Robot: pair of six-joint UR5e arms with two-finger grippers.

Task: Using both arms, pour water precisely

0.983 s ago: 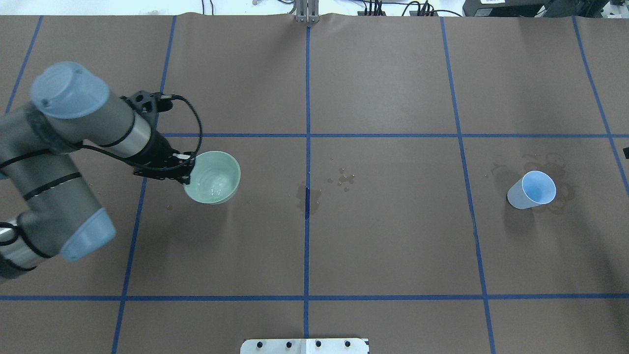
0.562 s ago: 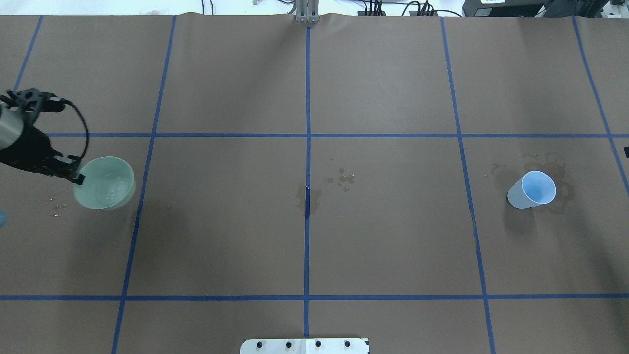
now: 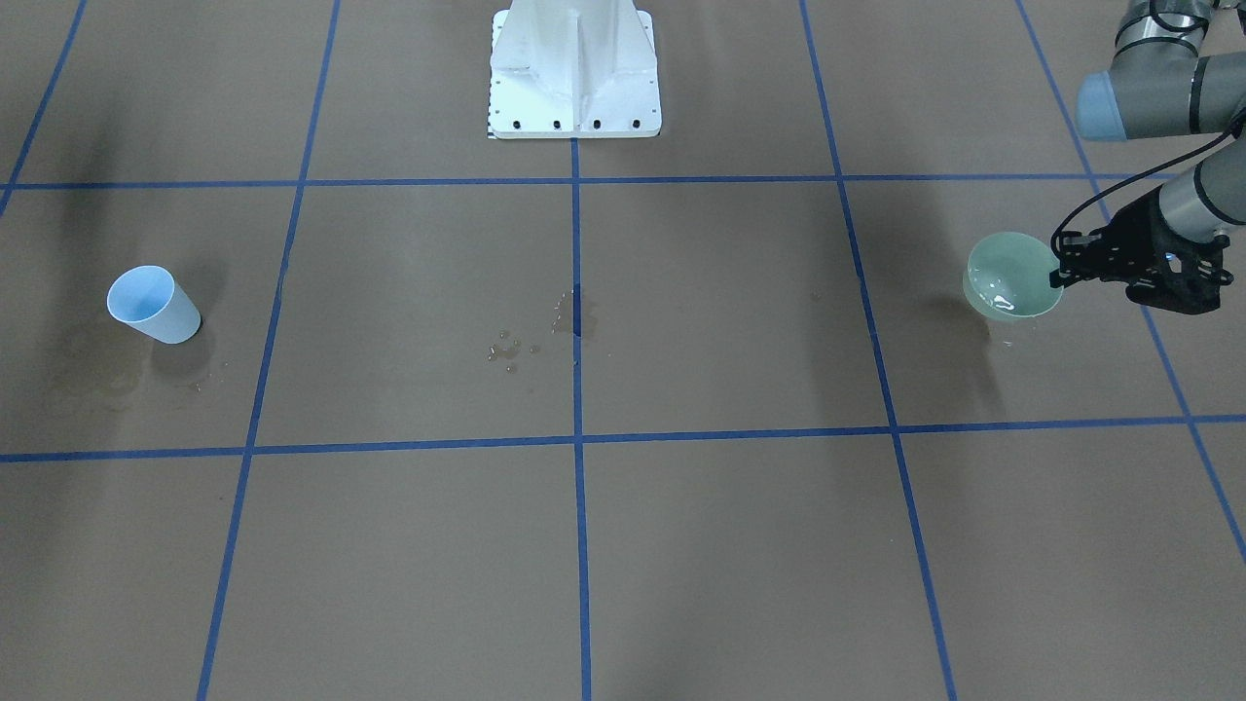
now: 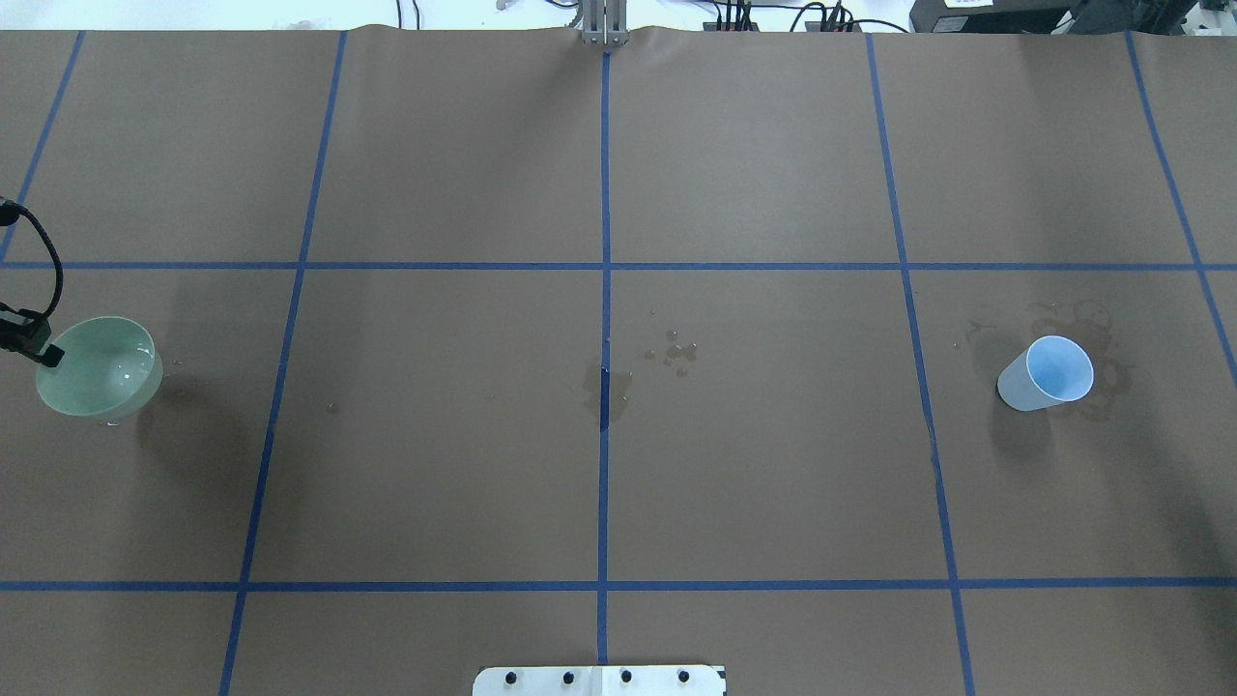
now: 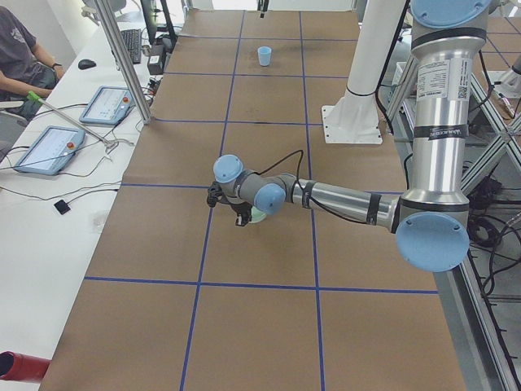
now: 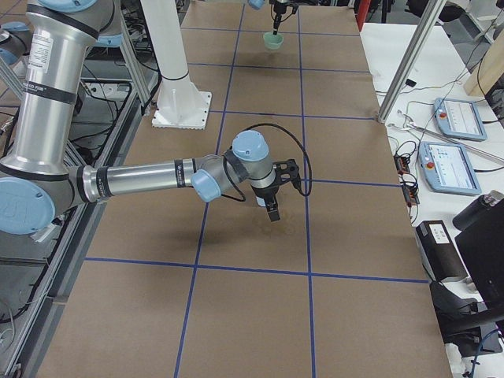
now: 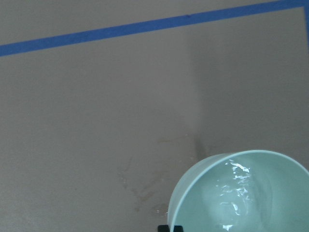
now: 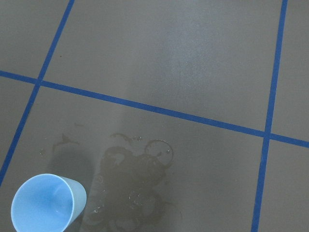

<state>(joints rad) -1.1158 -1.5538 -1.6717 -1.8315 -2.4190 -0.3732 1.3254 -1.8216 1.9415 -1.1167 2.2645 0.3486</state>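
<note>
My left gripper (image 3: 1059, 276) is shut on the rim of a pale green bowl (image 3: 1012, 276) and holds it above the table at my far left. In the overhead view only the fingertip (image 4: 46, 355) shows beside the bowl (image 4: 97, 367). The water (image 7: 231, 193) shows as shiny glints inside the bowl (image 7: 193, 203). A light blue cup (image 4: 1049, 372) stands at my far right on wet stains; the right wrist view shows it empty-looking (image 8: 46, 203). My right gripper (image 6: 272, 211) hangs above the table near that cup; it is open.
Water drops (image 4: 676, 353) and a damp stain (image 4: 604, 382) mark the table's centre. Ring stains (image 8: 140, 174) lie beside the cup. The white pedestal (image 3: 574, 68) stands at the robot's side. Tablets (image 5: 45, 147) lie on a side bench.
My left arm has swung far to the left with the bowl in its grip, from left of centre to the left edge of the overhead view. The blue cup has not moved.
</note>
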